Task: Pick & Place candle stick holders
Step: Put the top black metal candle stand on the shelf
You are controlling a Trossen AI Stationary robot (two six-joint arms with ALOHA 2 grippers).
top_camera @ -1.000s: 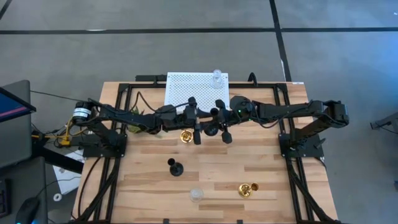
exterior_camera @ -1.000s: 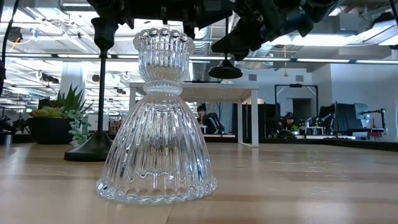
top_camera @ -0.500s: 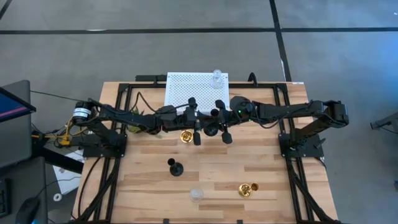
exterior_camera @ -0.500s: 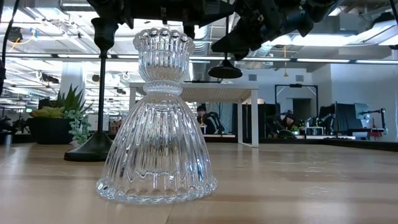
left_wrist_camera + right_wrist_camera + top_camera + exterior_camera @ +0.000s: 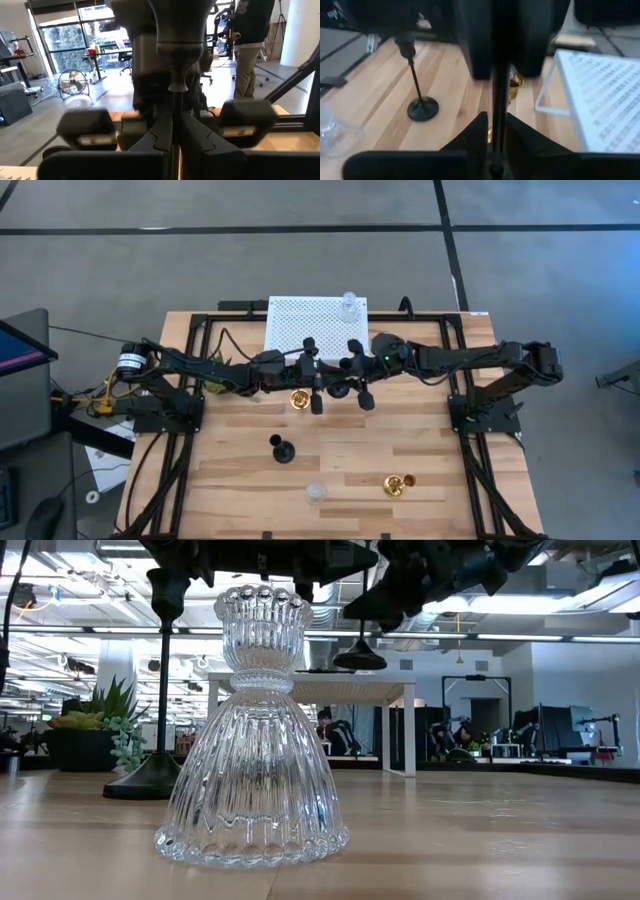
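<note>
While both grippers, left (image 5: 318,388) and right (image 5: 352,384), pinch the black candle stick holder (image 5: 361,652) mid-table, I'd release right slowly, keeping it level.

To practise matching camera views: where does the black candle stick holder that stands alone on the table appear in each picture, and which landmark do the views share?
High view: the standing black holder is left of the table's centre.
Low view: at the left, behind the clear glass holder.
Left wrist view: not in it.
Right wrist view: upright on bare wood.
Shared landmark: the clear glass holder, also seen in the high view and the right wrist view.
</note>
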